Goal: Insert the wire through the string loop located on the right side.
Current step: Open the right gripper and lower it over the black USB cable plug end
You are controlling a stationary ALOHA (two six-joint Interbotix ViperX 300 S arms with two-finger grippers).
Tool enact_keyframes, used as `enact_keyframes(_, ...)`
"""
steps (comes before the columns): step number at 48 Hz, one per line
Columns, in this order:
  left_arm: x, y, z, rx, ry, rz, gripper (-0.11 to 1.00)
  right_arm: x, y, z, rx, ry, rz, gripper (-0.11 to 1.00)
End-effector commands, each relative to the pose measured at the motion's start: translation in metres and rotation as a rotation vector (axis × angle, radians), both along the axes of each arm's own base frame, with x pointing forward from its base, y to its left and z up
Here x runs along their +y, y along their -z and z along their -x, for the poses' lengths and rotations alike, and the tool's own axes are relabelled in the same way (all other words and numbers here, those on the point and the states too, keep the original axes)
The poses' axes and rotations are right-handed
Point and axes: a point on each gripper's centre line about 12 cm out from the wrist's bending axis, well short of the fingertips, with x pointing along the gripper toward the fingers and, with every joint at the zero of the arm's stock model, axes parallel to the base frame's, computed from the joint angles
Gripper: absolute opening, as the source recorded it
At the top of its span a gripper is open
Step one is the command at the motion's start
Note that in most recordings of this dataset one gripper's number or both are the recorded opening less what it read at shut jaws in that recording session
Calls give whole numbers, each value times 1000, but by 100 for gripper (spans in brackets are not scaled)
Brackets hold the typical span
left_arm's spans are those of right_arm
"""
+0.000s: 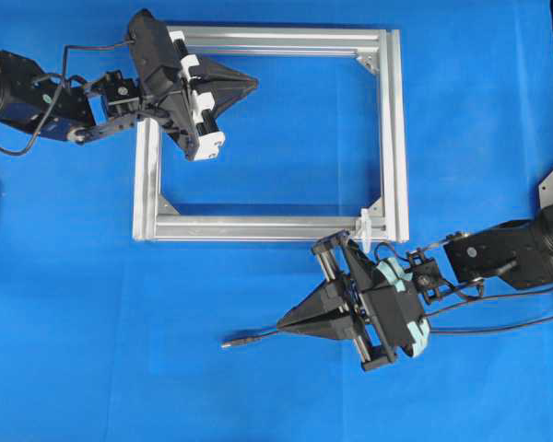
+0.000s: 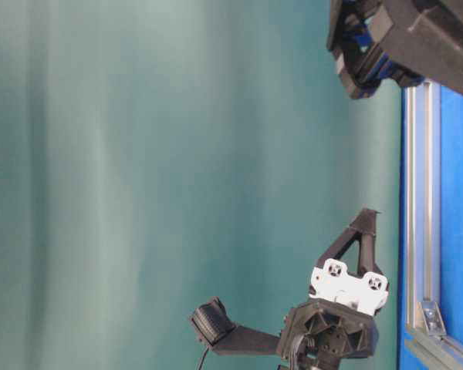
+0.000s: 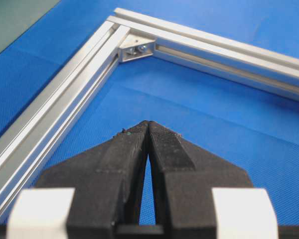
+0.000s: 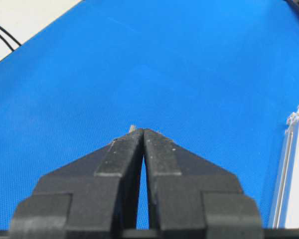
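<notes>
Black wedge-shaped fingers (image 3: 132, 164) fill the bottom of the left wrist view, pressed together at their tips with only a thin slit behind; the left tool (image 1: 251, 85) is fully closed and holds nothing. It hovers inside the aluminium frame (image 1: 394, 129), pointing toward the frame's far corner, where a small silver bracket (image 3: 136, 48) sits in the angle.

On the other side, the right tool (image 1: 281, 325) is likewise closed, its tips meeting in a point. In its own wrist view a tiny grey nub (image 4: 132, 128) pokes out just beyond the tips, which looks like the end of the wire, held between the fingers.

From overhead the wire (image 1: 258, 338) shows as a very thin dark line held up off the blue surface (image 1: 74, 350), running out from between the right tool's fingertips and ending in a small grey metal plug. It is outside the frame, below its lower bar.

Near the frame's lower right corner, the string loop (image 1: 366, 224) stands as a small pale, whitish shape on the lower bar, just above the right tool's body and well apart from the plug tip.
</notes>
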Motion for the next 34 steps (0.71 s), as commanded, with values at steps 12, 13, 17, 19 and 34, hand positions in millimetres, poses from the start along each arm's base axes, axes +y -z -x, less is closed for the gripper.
enact_keyframes(12,-5,-16,3,-12,28,-19,0,4,-19,0,-4,-5,1,-6)
enact_keyframes(13,-5,-17,3,-15,26,-20,0,4,-18,0,2,-5,2,-6)
enact_keyframes(17,-4,-17,3,-15,25,-20,0,3,-17,1,7,-4,3,-6)
enact_keyframes(19,-4,-17,3,-15,25,-20,0,3,-18,0,5,-4,-1,-6)
enact_keyframes(34,-4,-17,3,-16,26,-21,0,4,-19,-1,17,11,-47,23)
